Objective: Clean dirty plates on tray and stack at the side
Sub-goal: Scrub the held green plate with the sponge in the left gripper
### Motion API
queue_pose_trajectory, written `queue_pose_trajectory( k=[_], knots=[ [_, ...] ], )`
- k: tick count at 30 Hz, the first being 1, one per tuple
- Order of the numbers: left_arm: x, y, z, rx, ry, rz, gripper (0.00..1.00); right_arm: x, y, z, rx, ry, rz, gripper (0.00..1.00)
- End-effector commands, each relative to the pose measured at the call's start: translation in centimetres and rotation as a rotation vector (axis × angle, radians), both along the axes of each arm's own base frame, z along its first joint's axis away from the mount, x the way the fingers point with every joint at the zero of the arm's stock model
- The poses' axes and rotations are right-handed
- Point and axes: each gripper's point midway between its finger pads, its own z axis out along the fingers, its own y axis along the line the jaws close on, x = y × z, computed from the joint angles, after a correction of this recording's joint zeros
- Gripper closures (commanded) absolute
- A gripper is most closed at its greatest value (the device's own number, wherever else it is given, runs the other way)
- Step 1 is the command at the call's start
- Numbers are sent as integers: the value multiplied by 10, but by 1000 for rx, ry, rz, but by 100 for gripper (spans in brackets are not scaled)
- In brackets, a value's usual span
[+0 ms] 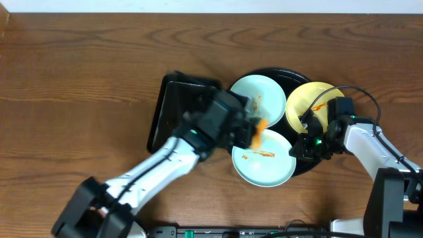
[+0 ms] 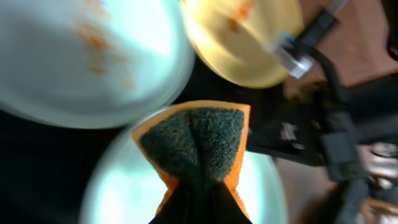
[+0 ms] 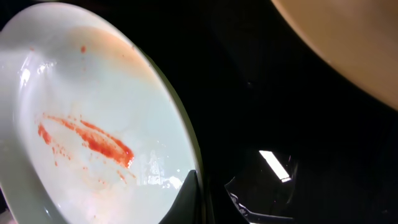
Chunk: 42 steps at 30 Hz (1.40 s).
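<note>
Pinching a folded orange sponge (image 2: 196, 144), its green face coarse, the left end effector (image 1: 252, 129) hovers over 3 round, sauce-streaked plates (image 1: 264, 164) on the glossy black tray (image 1: 279, 71); the right end effector (image 1: 305, 147) sits at 1 rim, grip unclear.

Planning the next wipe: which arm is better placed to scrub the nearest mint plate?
Left. The left gripper holds the sponge over that plate, near its sauce streak; the right gripper carries no sponge and sits at its rim.
</note>
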Motion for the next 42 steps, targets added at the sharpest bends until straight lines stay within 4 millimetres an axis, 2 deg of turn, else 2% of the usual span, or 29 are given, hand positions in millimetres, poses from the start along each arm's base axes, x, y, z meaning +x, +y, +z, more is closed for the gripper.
queue_pose_trajectory(
  k=[1,7,11,16,20,23,26,32,34,35,36,37,40,42],
  knots=[
    [-20,-31,-4,-65,107,14,92,1,6,1,30,-4,21,99],
    [-44,-75,-26,-132,216,21,92,0,6,1,31,-4,21,99],
    [-50,-82,-49,-105,245,13,92,0,6,1,31,-2,21,99],
    [-45,-65,-78,-18,291,44,92,0,6,1,31,-1,21,99],
    [-27,-30,-96,89,295,132,92,-1,6,1,31,4,21,99],
    [-8,-7,-102,127,288,178,93,-2,6,1,31,6,21,99],
    [10,12,-98,131,267,209,93,-2,6,1,31,6,21,99],
    [24,38,-78,137,237,232,93,-2,6,1,31,5,21,99],
    [22,41,-64,126,217,210,93,-2,6,1,31,6,21,99],
    [17,39,-51,109,201,178,93,-2,6,1,31,5,21,95],
    [13,38,-43,96,194,157,92,-2,6,1,31,5,21,86],
    [9,38,-34,86,189,141,93,-2,6,1,31,5,21,84],
    [-3,36,-17,76,174,118,92,0,6,1,30,0,21,89],
    [-9,30,-14,72,165,97,92,0,6,1,31,-3,21,94]
  ],
)
